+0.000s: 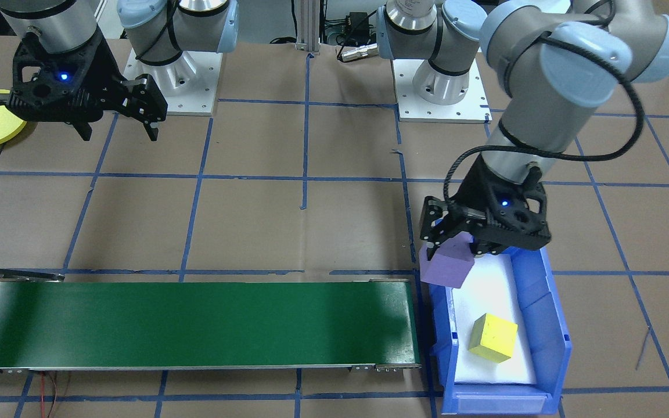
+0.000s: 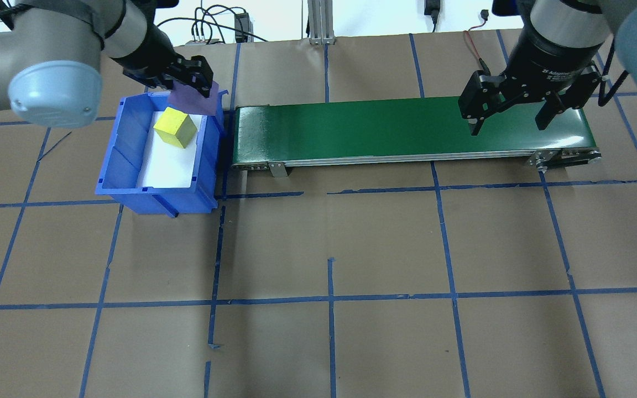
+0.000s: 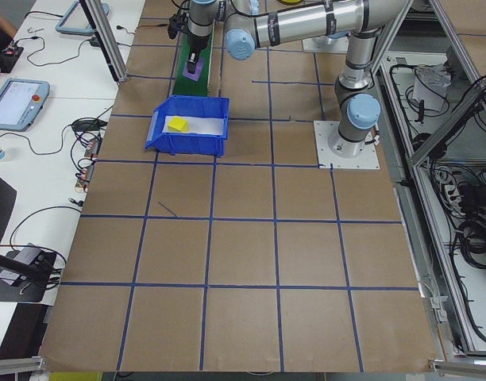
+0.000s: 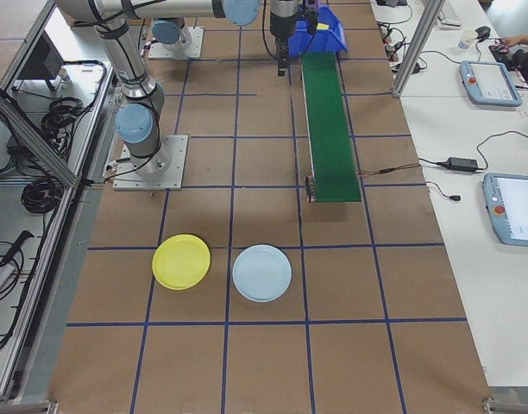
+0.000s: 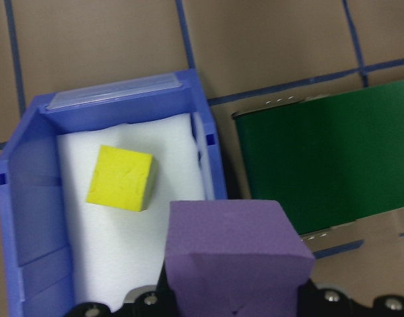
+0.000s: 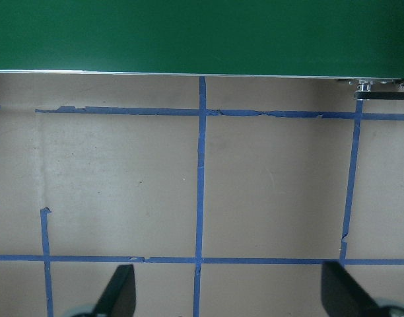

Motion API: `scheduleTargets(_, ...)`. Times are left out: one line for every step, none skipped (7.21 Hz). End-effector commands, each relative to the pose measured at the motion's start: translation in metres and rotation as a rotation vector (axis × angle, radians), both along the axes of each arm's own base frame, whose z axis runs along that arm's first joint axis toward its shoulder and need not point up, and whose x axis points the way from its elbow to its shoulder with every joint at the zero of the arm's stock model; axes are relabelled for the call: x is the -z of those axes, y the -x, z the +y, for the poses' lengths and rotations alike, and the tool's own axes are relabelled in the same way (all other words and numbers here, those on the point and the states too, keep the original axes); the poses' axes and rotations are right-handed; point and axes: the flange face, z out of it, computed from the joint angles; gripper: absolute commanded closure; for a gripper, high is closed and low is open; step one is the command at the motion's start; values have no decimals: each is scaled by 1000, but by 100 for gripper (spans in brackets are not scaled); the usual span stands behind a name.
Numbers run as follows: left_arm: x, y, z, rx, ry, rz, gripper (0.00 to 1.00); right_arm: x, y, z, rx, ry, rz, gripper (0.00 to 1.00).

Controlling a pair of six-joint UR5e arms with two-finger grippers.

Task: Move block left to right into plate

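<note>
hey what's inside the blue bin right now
A yellow block sits on white foam lining in the blue bin. The left gripper holds a purple block above the bin's corner, covering the foam beneath.

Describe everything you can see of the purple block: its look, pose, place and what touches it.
The purple block is a matte, foam-like cube with plain faces and slightly softened edges. The left gripper is shut on it from above and holds it lifted and tilted, clear of the white lining. It hangs over the blue bin's corner nearest the green conveyor belt. Only the gripper's fingers touch it; the yellow block lies apart, inside the bin.
</note>
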Motion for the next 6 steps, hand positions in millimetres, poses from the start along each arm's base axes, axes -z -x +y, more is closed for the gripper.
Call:
scheduleTargets(71, 49, -24, -58, -22, 40, 76, 0, 0, 0, -1, 0, 0, 0)
scheduleTargets(98, 62, -32, -42, -22, 41, 76, 0, 1, 0, 1, 0, 0, 0)
scheduleTargets(117, 66, -40, -37, -15, 42, 76, 0, 1, 0, 1, 0, 2, 0)
scheduleTargets(128, 65, -44, -37, -18, 36, 63, 1, 0, 0, -1, -2, 1, 0)
scheduleTargets(125, 65, -48, -38, -18, 35, 1, 0, 0, 0, 1, 0, 0, 0)
scheduleTargets(111, 65, -48, -32, 7, 31, 0, 0, 0, 0, 1, 0, 2, 0)
